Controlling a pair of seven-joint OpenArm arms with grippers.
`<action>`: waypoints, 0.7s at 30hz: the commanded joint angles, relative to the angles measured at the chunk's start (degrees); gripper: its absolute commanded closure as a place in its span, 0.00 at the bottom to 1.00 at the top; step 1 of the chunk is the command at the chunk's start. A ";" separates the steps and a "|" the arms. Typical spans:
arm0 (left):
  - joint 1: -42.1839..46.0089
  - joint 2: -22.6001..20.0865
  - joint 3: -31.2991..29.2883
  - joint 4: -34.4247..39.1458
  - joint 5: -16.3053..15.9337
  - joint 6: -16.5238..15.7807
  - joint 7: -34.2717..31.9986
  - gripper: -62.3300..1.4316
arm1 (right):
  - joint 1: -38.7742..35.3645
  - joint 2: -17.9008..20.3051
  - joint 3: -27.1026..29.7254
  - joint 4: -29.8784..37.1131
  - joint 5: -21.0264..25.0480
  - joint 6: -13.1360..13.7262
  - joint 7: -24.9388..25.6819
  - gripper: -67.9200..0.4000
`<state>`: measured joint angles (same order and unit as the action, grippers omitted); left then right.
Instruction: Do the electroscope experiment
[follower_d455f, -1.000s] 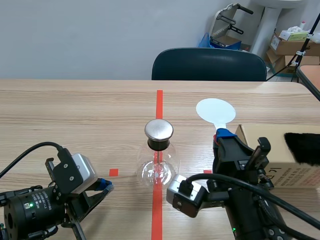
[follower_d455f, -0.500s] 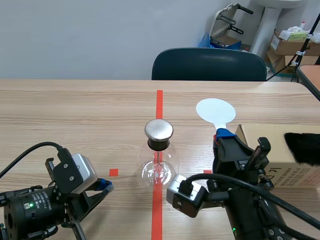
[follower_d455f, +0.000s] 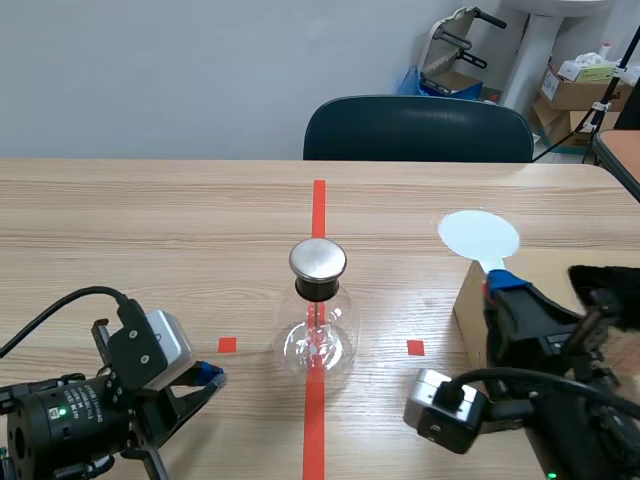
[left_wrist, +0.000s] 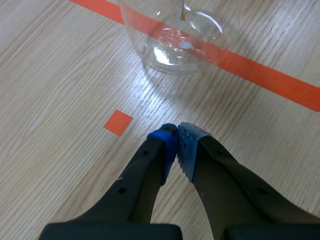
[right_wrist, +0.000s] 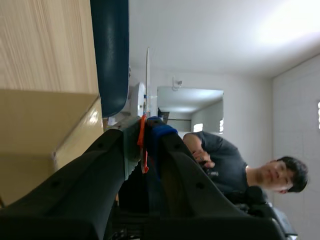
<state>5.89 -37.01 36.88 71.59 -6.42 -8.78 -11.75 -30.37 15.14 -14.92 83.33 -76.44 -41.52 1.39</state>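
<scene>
1 flask, 1 white paddle, 1 cardboard box.

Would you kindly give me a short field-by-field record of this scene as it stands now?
electroscope: glass flask with metal cap, standing on the red tape line mid-table
left gripper: shut on nothing, low over the table, short of the flask
right gripper: shut on the paddle's handle
white paddle: round disc held ahead of the fingers, by the box's far corner
cardboard box: at the table's right, black fur on top
</scene>
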 joint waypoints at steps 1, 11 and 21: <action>0.28 -2.10 -0.24 1.31 -1.95 -1.36 -2.93 0.95 | -0.52 1.44 2.73 2.16 2.32 -3.34 2.38 0.97; 5.90 -12.92 -0.24 9.73 -5.86 -10.99 -16.09 0.46 | -6.01 3.10 18.84 2.71 14.25 -3.34 18.62 0.97; 12.48 -21.03 -0.26 19.21 -6.49 -11.52 -21.88 0.29 | -5.40 2.25 29.44 1.36 28.33 -3.34 32.96 0.97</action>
<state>18.26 -57.89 36.75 89.86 -12.27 -19.84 -32.88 -36.97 17.47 14.48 84.71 -48.93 -41.41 34.09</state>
